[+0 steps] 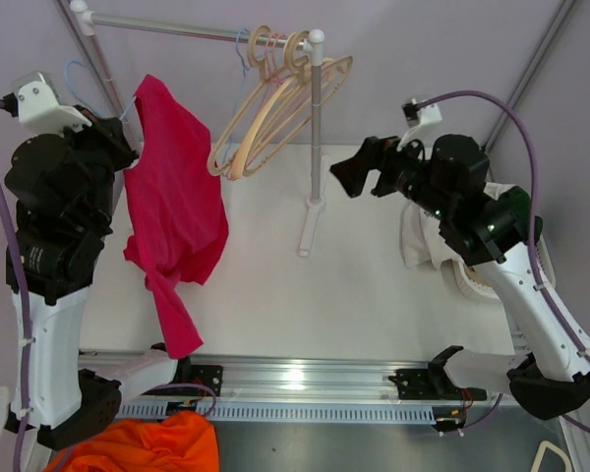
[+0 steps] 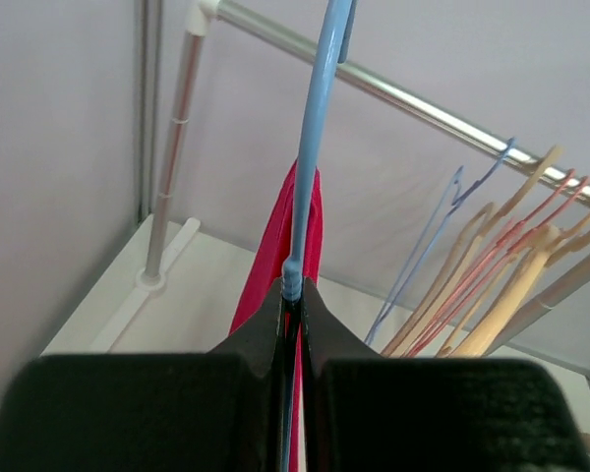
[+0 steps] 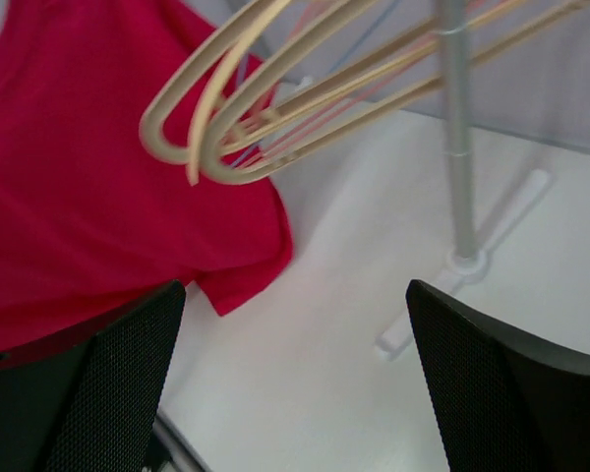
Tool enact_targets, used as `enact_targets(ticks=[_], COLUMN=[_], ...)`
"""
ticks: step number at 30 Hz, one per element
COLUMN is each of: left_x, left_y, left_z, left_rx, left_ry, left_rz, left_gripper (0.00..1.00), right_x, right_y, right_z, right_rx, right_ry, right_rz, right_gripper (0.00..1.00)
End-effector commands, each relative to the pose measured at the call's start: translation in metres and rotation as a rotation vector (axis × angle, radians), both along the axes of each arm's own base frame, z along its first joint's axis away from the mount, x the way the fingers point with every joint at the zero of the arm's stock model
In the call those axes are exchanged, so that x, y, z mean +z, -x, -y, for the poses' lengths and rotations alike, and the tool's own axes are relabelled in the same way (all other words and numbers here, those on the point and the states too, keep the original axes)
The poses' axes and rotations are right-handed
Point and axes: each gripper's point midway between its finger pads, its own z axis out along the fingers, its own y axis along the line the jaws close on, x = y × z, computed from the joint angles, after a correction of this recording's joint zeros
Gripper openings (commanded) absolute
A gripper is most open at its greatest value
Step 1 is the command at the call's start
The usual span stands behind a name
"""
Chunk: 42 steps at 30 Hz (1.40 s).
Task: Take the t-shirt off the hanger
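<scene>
Pale walls all round and a white table [image 1: 275,305], with a metal rail [image 1: 177,27] across the 12 o'clock end and a bunch of spare hangers [image 1: 275,108] dangling off it. Some orange cloth [image 1: 147,442] sat down at 7 o'clock, below the table edge.

So the t-shirt [image 1: 172,206] was at about 10 o'clock, red, draped on a blue hanger [image 2: 310,147] with one sleeve drooping toward the table. The left gripper [image 2: 292,295] had its fingers pinched tight on the hanger's neck, just under the hook, holding the whole thing up. From the top view the hook looked off the rail, but I couldn't say for sure.

The right gripper [image 3: 292,290] was spread wide with nothing in it, hanging in the air at the shirt's 3 o'clock, well apart from the fabric and pointed its way.

My read: hanger secured, the actual stripping not started yet. The next move probably means the right arm heading toward 9 o'clock, pinching the hem or a shoulder, then tugging it down off one hanger arm while the left holds steady. Watch out for those spare hangers in between.
</scene>
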Motion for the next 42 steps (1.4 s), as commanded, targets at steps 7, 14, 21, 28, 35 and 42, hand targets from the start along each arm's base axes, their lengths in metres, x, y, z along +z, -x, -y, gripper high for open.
enact_targets(ticks=[7, 14, 21, 28, 35, 42], left_x=[-0.047, -0.065, -0.067, -0.069, -0.07, -0.068], left_y=[-0.005, -0.022, -0.029, -0.029, -0.028, -0.027], left_z=[-0.031, -0.032, -0.025, -0.021, -0.018, -0.017], left_rx=[0.341, 0.438, 0.432, 0.424, 0.417, 0.412], left_ry=[-0.044, -0.035, -0.022, -0.026, -0.039, -0.047], left_rz=[-0.131, -0.207, -0.254, -0.252, -0.255, -0.246], left_gripper=[0.01, 0.01, 0.01, 0.01, 0.01, 0.01], right_x=[0.002, -0.033, -0.056, -0.058, -0.061, -0.083], right_y=[0.067, 0.122, 0.144, 0.147, 0.156, 0.155], right_z=[-0.108, -0.169, -0.202, -0.225, -0.258, -0.284], right_rx=[0.413, 0.666, 0.759, 0.738, 0.79, 0.779], right_ry=[0.005, 0.097, 0.045, -0.03, -0.049, -0.016], right_rz=[0.149, 0.235, 0.243, 0.305, 0.296, 0.28], right_gripper=[0.99, 1.0, 0.99, 0.99, 1.0, 0.99])
